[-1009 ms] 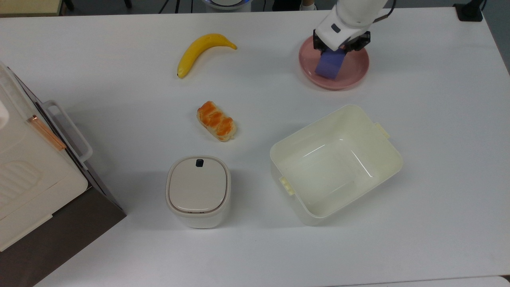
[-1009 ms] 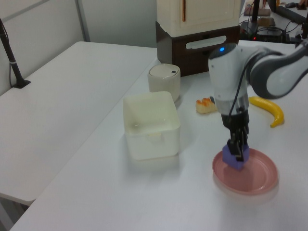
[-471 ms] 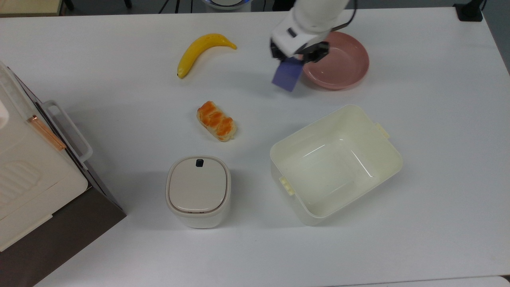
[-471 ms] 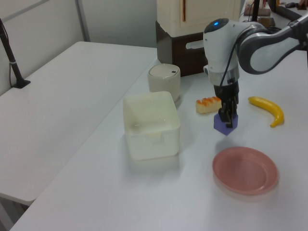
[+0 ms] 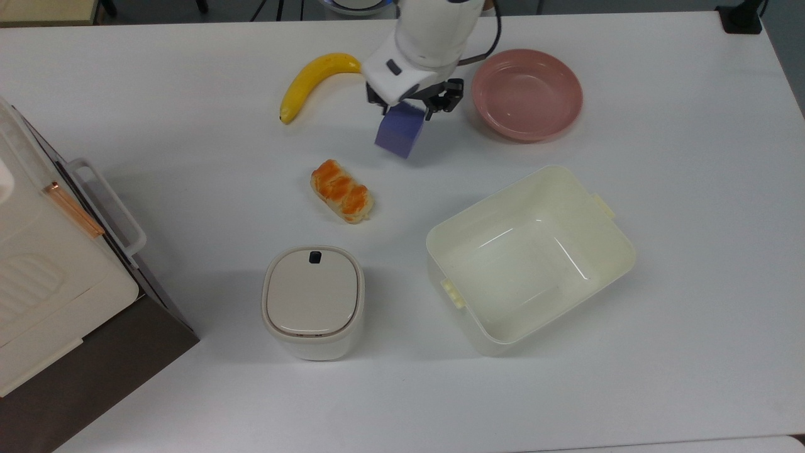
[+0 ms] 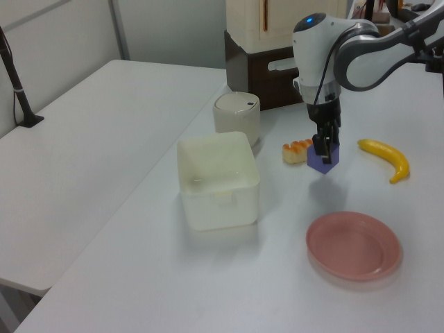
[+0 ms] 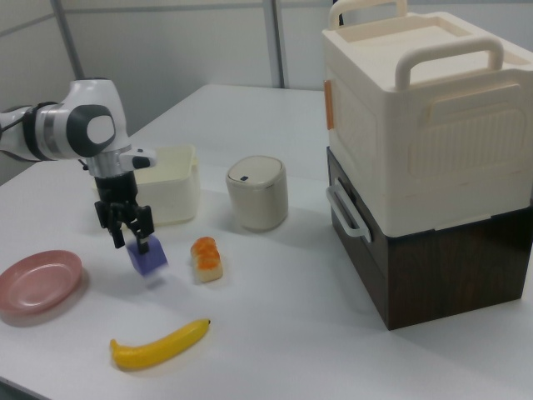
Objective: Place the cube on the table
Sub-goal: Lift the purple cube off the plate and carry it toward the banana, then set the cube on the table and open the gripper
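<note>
- While letting go of the cube (image 5: 400, 133), the gripper (image 5: 412, 108) is hanging between banana (image 5: 316, 80) and plate (image 5: 527, 94).
- Right view is showing the cube (image 7: 147, 256) above the table (image 7: 283, 308); top view is hiding that gap.

You are looking at the white arm reaching in from the top view's upper edge, its wrist pointing straight down. The gripper (image 5: 410, 108) (image 6: 325, 147) (image 7: 131, 235) is hanging above the bench (image 5: 660, 189), its black fingers (image 7: 117, 232) letting go of the cube (image 5: 400, 130) (image 6: 322, 161) (image 7: 148, 256) from above.
</note>
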{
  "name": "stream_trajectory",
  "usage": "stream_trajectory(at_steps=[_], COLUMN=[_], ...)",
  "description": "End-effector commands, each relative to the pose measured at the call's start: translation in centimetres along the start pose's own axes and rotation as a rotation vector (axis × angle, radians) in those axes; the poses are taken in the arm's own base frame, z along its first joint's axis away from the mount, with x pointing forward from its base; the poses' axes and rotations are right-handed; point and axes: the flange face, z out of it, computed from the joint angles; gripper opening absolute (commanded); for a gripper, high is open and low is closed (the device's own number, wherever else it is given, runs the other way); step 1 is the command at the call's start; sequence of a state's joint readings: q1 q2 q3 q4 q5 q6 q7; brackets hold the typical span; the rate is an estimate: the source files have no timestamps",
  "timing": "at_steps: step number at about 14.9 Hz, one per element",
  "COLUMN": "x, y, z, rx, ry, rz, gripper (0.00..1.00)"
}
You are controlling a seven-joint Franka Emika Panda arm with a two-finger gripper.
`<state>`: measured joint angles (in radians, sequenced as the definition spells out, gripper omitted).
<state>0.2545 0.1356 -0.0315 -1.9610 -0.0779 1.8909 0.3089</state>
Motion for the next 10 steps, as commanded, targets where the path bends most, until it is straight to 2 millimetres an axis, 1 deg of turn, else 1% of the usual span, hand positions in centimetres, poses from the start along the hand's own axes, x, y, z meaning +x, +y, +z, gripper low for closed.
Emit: stream_trajectory(at_steps=[1, 2, 3, 4, 5, 6, 8, 9, 10], x=[1.2, 1.5, 1.8, 1.9, 1.8, 1.3, 0.5, 0.1, -0.3], y=[3.1, 3.8, 5.1, 6.5, 7.3, 7.8, 10.2, 11.4, 12.3], z=[-2.4, -3.5, -4.5, -5.8, -7.6, -9.2, -11.4, -12.2, -13.0], rx=[0.005, 0.013, 0.017, 0.019, 0.021, 0.025, 0.037, 0.043, 0.043], ry=[0.034, 0.050, 0.055, 0.052, 0.059, 0.068, 0.104, 0.122, 0.138], rz=[0.034, 0.049, 0.072, 0.097, 0.109, 0.118, 0.144, 0.129, 0.079], gripper=[1.00, 1.00, 1.00, 1.00, 1.00, 1.00, 1.00, 1.00, 1.00])
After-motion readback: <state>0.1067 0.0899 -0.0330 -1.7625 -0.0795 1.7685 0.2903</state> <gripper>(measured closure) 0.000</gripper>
